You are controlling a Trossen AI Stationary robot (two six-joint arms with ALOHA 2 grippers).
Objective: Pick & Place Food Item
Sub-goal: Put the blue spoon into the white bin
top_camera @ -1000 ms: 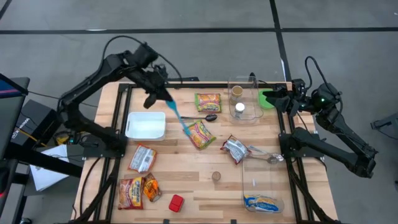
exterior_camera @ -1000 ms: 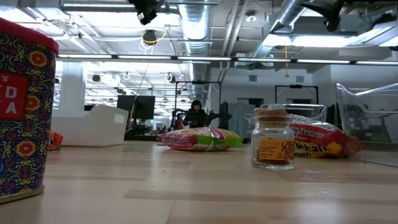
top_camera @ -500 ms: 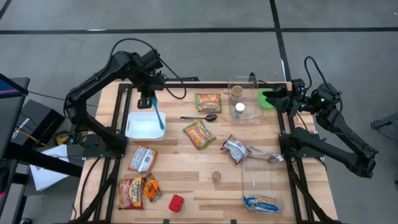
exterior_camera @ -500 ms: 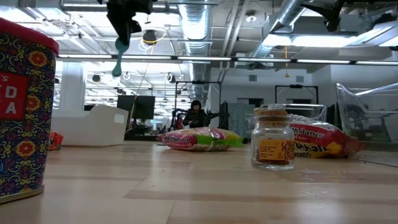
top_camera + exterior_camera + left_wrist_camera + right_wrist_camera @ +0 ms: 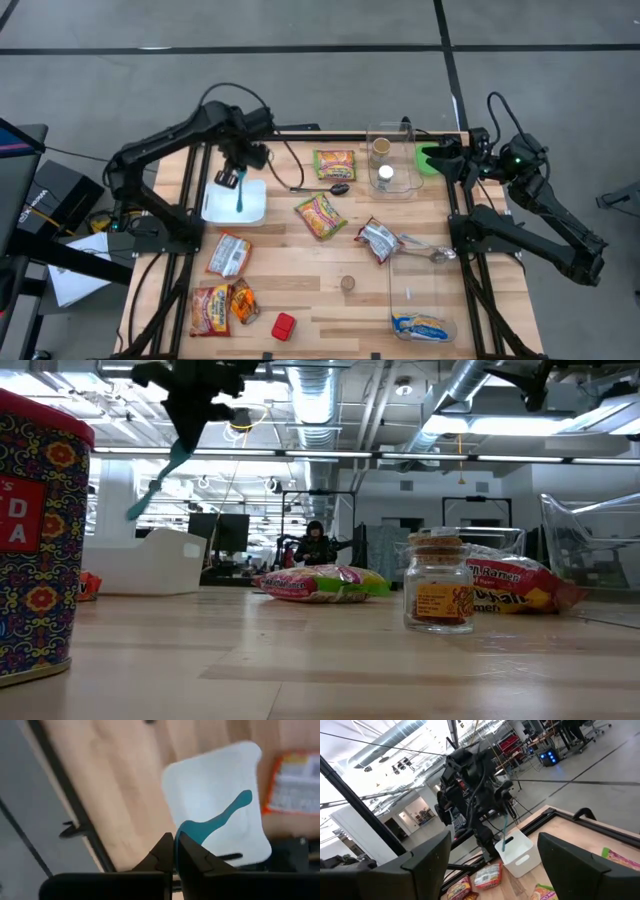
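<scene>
Hanging from the left gripper, a teal spoon is carried in the air above the white bin at the table's far left; the jaws are clenched on its bowl end, its handle pointing down toward the bin. Step in hand, by judgement: the placing stage, with the spoon over its likely container but not yet released. The next move calls for lowering the spoon inside the bin's walls, then opening the jaws. The right gripper waits, released, beyond the table's far right edge, near the clear box.
</scene>
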